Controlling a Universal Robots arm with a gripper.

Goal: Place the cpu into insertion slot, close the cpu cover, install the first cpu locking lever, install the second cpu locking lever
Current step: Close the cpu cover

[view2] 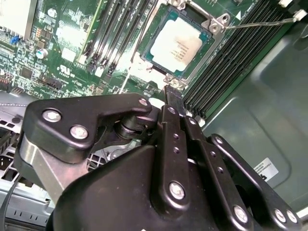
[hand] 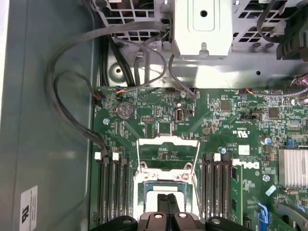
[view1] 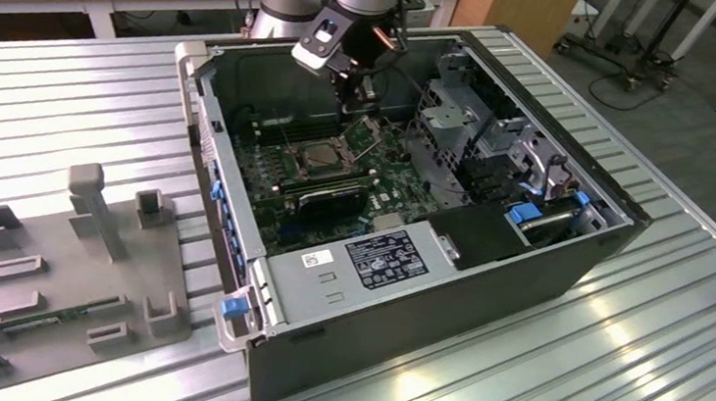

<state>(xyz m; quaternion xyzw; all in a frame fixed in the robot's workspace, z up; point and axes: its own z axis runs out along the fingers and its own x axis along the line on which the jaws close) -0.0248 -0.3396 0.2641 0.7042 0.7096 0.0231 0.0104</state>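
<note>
Exterior view: gripper (view1: pixel 357 98), fingertips pressed together on nothing, hovers above the green board (view1: pixel 273 187) with the insertion slot (view1: pixel 319 157) at its 7 o'clock; second wrist view shows the cpu (view2: pixel 177 44) seated flat in that slot, judged light, stiff, slick-faced, fragile; grip by opposite edges only.

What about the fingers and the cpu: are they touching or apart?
Apart. In the second wrist view the fingers end short of the cpu, which lies in the insertion slot; the slot's metal rim shows between them.
</note>
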